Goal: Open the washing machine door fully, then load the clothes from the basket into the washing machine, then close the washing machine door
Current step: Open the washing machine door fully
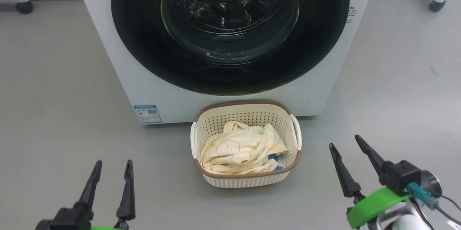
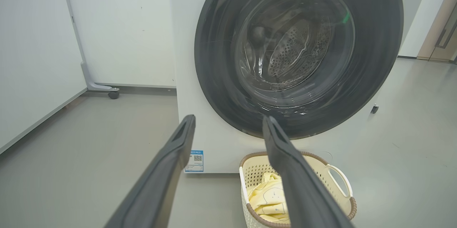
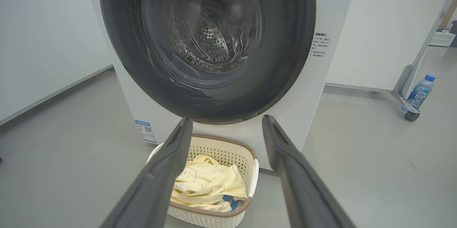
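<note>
**Nothing begun: door shut, basket full**

The washing machine door sits closed against the washing machine. The clothes lie heaped in the basket on the floor, just before the machine. The left pincer and right pincer gape wide and empty, apart from the basket on either side. Opening, loading and closing are all yet to do.

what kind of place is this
Likely a test lab, not a home: a white front-loading washing machine stands on bare grey floor, among white partition panels on castors, a cream perforated basket before it.
</note>
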